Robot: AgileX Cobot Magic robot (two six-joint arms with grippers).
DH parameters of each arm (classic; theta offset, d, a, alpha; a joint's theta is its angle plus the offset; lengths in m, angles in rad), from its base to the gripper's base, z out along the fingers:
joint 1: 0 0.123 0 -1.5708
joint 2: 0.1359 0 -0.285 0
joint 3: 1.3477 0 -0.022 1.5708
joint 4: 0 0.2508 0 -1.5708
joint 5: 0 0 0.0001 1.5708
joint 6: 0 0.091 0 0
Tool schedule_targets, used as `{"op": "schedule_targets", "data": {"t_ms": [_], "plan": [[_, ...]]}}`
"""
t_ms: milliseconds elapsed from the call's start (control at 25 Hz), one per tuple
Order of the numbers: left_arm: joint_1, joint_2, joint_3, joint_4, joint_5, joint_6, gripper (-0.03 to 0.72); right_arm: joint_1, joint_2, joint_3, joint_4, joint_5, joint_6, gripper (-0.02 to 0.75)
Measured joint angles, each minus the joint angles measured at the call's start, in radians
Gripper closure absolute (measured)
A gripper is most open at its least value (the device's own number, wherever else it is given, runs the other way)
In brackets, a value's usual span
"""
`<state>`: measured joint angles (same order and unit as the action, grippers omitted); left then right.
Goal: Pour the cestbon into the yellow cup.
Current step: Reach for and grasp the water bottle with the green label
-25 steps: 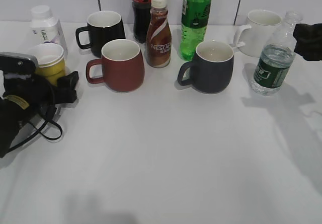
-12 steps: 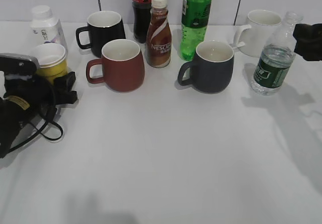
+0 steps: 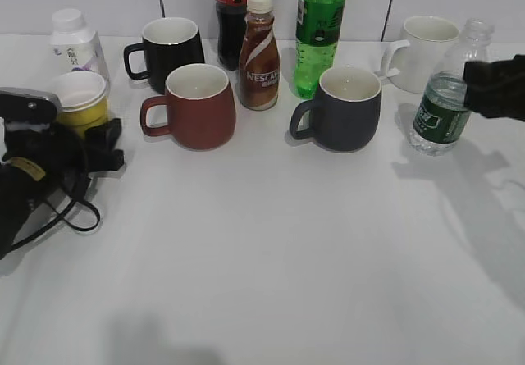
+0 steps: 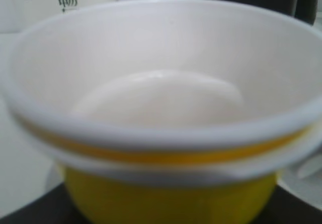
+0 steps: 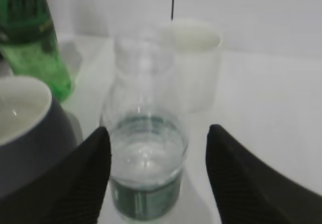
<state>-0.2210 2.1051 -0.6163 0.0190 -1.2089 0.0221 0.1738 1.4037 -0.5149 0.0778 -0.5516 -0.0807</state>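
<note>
The left gripper (image 3: 82, 139) gripped the yellow cup (image 3: 79, 98); right gripper (image 5: 157, 171) gaped, straddling the cestbon (image 5: 146, 148).

Yellow cup (image 3: 81, 101) white inside; clear cestbon (image 3: 444, 102) wears a dark green label.

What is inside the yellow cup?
Nothing: the yellow cup shows only its bare white bottom. Its lower outside wall is cut off below the left wrist view.

Right gripper (image 5: 157, 176) jaws spread wide apart.
</note>
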Motion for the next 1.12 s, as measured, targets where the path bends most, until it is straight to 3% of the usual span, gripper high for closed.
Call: {"op": "schedule_targets", "data": {"t_ms": [360,520,680,1120], "plan": [[0.0,-0.119,0.135,0.022,0.0,0.0,0.245,0.0,0.118,0.0,0.0,-0.018,0.0,0.285],[0.0,-0.176,0.202,0.08,0.0,0.0,0.245,0.0,0.166,0.0,0.002,-0.082,0.011,0.188],[0.0,-0.239,0.244,0.176,0.0,-0.002,0.245,0.0,0.229,0.0,0.003,-0.169,0.023,0.093],[0.0,-0.289,0.258,0.464,0.0,-0.156,0.246,0.0,0.445,0.0,0.003,-0.456,0.032,0.078]]}}
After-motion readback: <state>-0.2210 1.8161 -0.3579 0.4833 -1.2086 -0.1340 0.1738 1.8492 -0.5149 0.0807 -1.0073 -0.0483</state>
